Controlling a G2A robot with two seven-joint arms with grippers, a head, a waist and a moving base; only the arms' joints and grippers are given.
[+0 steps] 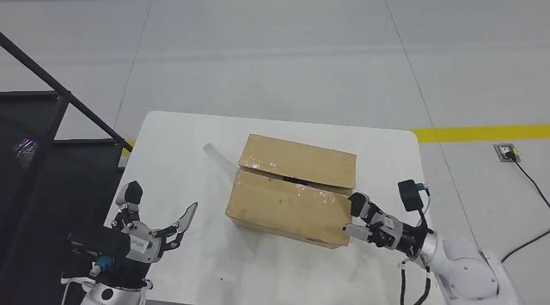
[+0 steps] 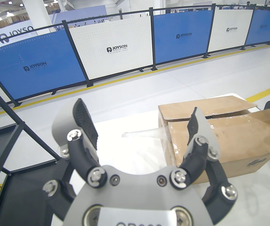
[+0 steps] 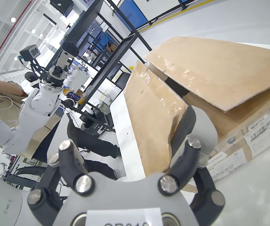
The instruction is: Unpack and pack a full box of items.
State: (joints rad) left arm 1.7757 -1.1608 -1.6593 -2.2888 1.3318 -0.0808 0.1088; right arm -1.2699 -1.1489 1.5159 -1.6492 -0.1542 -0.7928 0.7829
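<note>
1. The box [image 1: 292,198] sits mid-frame on the surface [image 1: 180,146].
2. Right jaws, apart at its lower-right corner, may shove it away.
3. Left jaws, apart at lower left, cannot steady it.

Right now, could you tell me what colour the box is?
Plain brown cardboard; the box shows best in the top view.

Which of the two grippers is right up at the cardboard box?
The right gripper, open around the cardboard box's corner; the left gripper hangs open, apart from the box.
</note>
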